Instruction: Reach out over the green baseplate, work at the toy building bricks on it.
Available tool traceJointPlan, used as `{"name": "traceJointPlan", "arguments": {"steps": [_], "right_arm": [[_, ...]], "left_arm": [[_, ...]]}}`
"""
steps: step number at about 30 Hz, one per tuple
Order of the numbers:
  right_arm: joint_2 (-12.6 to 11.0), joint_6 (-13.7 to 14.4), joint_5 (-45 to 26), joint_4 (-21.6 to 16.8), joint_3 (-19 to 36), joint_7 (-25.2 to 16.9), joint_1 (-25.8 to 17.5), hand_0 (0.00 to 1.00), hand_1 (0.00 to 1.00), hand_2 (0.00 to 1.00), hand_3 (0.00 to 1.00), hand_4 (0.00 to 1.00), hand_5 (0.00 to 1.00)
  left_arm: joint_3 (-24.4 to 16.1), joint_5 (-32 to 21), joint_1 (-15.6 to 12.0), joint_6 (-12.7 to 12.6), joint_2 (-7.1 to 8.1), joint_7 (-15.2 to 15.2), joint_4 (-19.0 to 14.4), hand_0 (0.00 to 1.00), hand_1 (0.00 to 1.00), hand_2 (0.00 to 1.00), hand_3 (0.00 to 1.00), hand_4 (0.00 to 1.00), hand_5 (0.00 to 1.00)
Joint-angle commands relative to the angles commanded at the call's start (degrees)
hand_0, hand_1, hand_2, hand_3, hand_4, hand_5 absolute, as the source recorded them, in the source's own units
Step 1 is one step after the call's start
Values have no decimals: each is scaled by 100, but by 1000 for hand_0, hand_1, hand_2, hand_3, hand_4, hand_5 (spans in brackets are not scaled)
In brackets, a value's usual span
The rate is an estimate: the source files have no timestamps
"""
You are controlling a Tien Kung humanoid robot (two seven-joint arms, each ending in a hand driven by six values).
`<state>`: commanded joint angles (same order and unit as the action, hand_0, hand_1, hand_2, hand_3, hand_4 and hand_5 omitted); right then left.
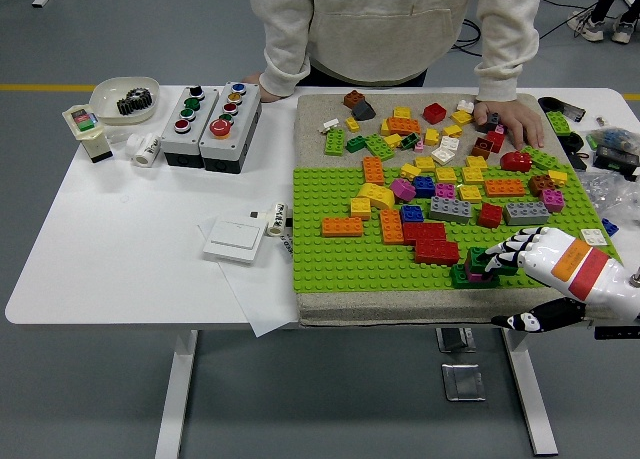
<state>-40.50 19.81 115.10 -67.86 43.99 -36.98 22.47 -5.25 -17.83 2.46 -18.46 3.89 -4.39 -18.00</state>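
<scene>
Robot hand [520,251], fingers curled on small brick stack [478,269] at green baseplate [340,264] near-right corner.

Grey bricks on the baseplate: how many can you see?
2. One grey brick sits mid-plate beside a red one; the other grey brick lies further right. More could be hidden under the right hand.

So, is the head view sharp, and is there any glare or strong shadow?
Head view: sharp throughout, even light, soft shadows only; the white table is bright but keeps detail; no glare on the green baseplate; the right hand shows no motion blur.
</scene>
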Motion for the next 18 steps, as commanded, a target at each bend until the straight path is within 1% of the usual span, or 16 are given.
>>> {"name": "traceJointPlan", "arguments": {"steps": [18], "right_arm": [[22,-9,-14,40,-46,0,44,624,647,704,597,893,624]], "left_arm": [[-5,18,4,2,2,5,4,633,734,721,565,609,614]]}}
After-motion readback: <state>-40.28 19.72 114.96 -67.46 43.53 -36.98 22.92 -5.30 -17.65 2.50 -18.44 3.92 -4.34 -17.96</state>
